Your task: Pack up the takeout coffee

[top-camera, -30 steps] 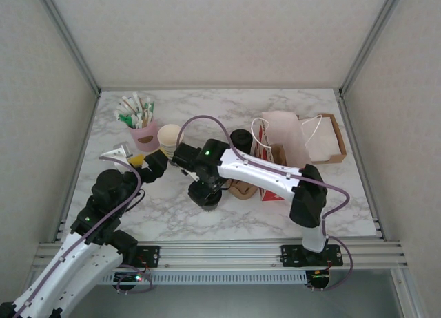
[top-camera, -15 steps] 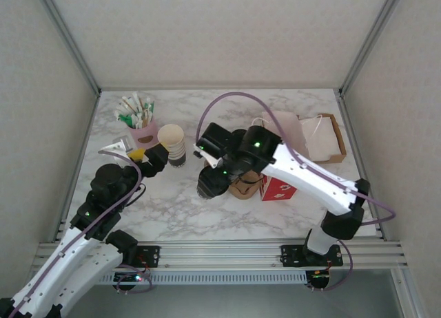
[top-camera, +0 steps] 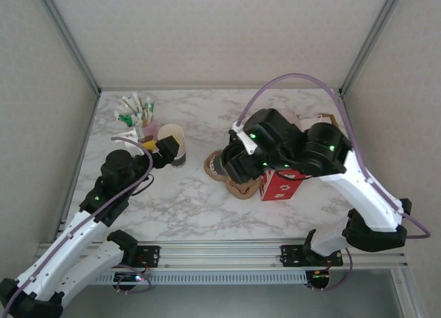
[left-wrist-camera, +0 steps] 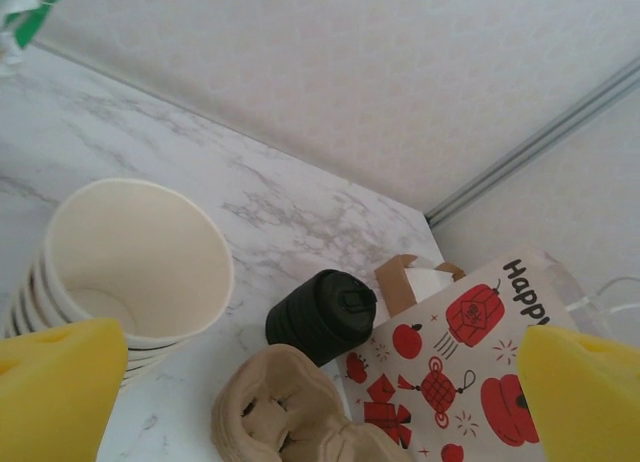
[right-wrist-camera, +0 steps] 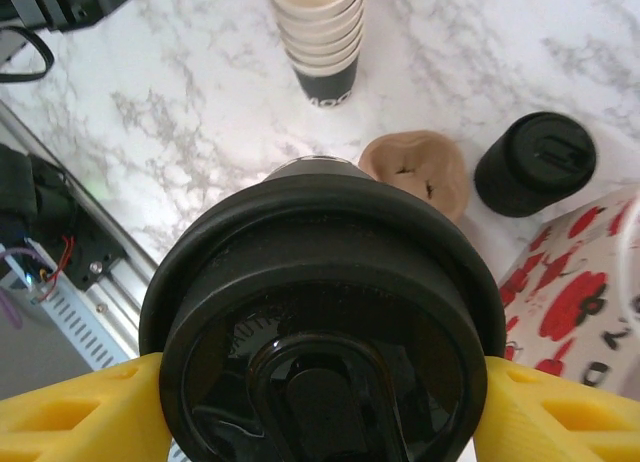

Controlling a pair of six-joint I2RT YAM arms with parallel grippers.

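The takeout coffee, a small paper cup under a round black plastic lid, hangs in the air in the lower centre of the right wrist view, clamped between the two yellow fingers of the right pincer. The jaws sit fairly wide because the cup fills the gap. The lid's overhang hides whether the pads press on the paper wall or on the lid's skirt. Far below it on the marble-patterned desk I can see the stack of lidless cream paper cups at the top of the frame. The brown moulded-pulp cup carrier sits mid-frame, the squat black cylinder of stacked lids to its right, and the white paper bag printed with red lanterns at the right edge. The left pincer is spread wide with nothing in it, looking out over those same things. I'd guess the cup is light, though I cannot tell whether it is filled. Its wall is thin and would dent under a hard squeeze, and the lid is only pressed on, so it could pop off. The paper is smooth enough to slip. The best hold, I think, is on the wall just beneath the lid, where the rolled rim stiffens it, with the cup kept upright.
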